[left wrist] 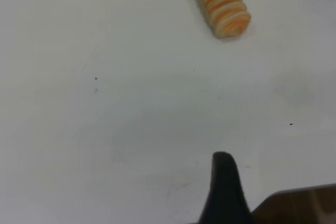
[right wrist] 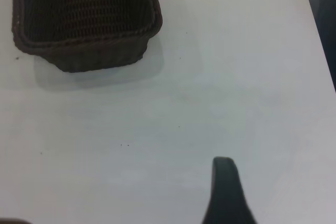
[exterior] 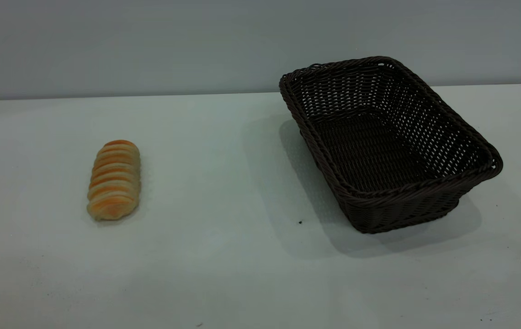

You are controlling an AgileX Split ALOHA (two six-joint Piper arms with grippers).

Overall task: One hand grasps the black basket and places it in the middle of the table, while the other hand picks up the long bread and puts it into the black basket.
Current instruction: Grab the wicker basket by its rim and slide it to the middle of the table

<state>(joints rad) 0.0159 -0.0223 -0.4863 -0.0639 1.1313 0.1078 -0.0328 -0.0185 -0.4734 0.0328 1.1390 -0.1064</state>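
The task looks to be at its very start: neither of the 2 things is grasped yet. The black basket stands on the right side of the table, toward the far edge and turned a little askew, and it is empty; only its woven floor shows inside. The long bread lies on the left side, well apart from the basket, with its length running from near to far. In the exterior view no arm appears. Each wrist view shows just 1 dark finger tip, of the left gripper and of the right gripper, both above bare table and holding nothing; how far they are open I cannot tell. Next, I judge, the right gripper must reach the basket's rim and the left one the bread.
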